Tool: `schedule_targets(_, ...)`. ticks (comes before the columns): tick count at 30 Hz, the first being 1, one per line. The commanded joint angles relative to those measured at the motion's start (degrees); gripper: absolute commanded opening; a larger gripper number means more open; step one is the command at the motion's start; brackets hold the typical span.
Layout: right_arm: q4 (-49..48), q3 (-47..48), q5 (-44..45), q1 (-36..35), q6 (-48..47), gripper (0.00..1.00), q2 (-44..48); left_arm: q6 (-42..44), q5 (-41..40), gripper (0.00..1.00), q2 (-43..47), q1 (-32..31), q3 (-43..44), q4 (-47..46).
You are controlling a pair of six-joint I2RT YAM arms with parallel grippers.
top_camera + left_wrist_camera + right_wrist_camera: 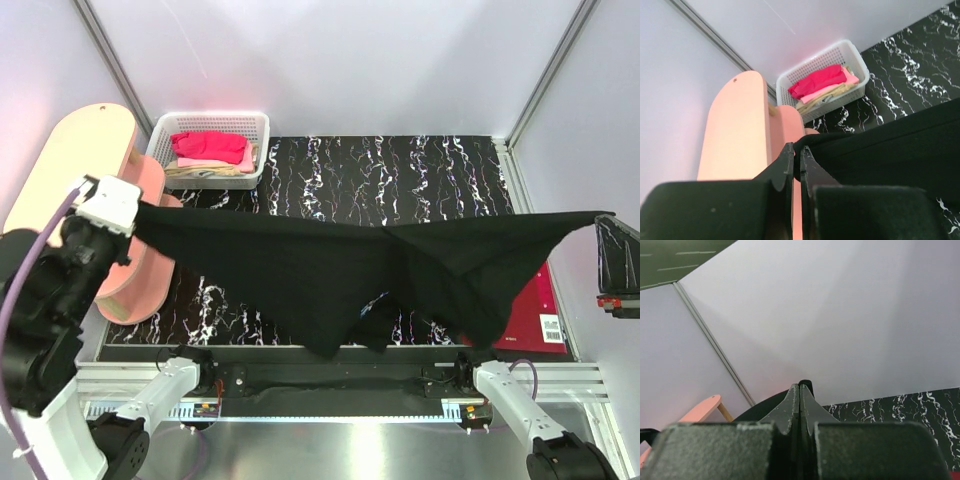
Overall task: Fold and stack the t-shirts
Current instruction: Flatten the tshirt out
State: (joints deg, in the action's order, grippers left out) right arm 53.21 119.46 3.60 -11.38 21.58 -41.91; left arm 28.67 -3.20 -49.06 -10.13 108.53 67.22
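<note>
The black t-shirt [300, 265] hangs stretched in the air across the black marbled table [400, 170], held by two corners; no print shows on it. My left gripper [137, 209] is shut on its left corner, seen in the left wrist view [796, 150] with cloth [900, 145] between the jaws. My right gripper [603, 216] is shut on the right corner; cloth [760, 409] pokes past the closed tips [799, 388]. The dark red folder [535, 315] lies flat at the table's front right, partly hidden under the black one. The bright pink t-shirt [210, 147] lies in the basket.
The white mesh basket [160, 130] stands at the back left, holding the pink shirt [817, 80] and beige cloth; it shows in the left wrist view [855, 50]. A pink wooden stool-like piece [70, 150] stands left of the table. Enclosure walls surround the table.
</note>
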Motion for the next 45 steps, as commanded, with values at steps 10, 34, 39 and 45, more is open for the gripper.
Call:
schedule_targets(10,-9.43,-16.95,11.16,1.09,-2.60,0.00,-9.75,2.18,-1.72,0.00,-5.77,0.46,-20.80,-16.75)
schedule_targets(34,-15.25,-4.76,-3.42,1.09,-3.39,0.00,-18.40,-5.70,-10.36,0.00,-10.65,-13.34,4.66,-23.29)
schedule_targets(39,-10.59,-4.95,-4.39,1.09,-4.88,0.00,-6.09,-7.40,-0.68,0.00,-2.20,-9.64,5.82,-16.69)
schedule_targets(45,-1.36,6.12,-1.66,1.18,-5.94,0.00,-4.14,-5.11,1.79,0.00,4.14,-5.79,9.06,-13.17)
